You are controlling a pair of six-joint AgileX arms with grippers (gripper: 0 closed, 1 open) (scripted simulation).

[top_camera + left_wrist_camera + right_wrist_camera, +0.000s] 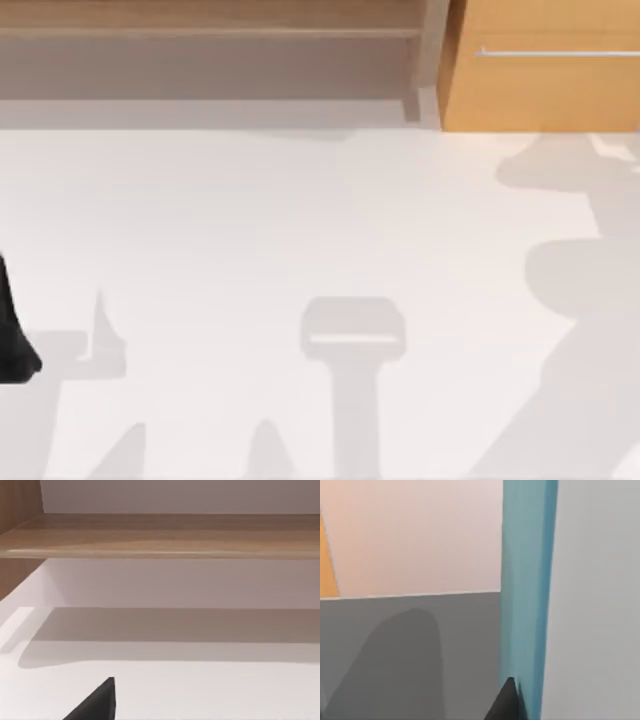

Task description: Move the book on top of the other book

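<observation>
The right gripper (507,700) presses against a teal book (525,580), apparently gripping it for stacking, though its finger spread cannot be told; the left arm (15,340) idles at the table's left edge.

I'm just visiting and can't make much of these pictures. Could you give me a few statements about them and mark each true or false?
1. A wooden shelf runs along the table's far edge. True.
2. Two books lie stacked mid-table in the top view. False: that view shows bare white tabletop with shadows.
3. A teal book stands close up in the right wrist view. True.
4. The cabinet at top right is blue. False: it is orange wood.
5. A dark arm part sits at the table's left edge. True.
</observation>
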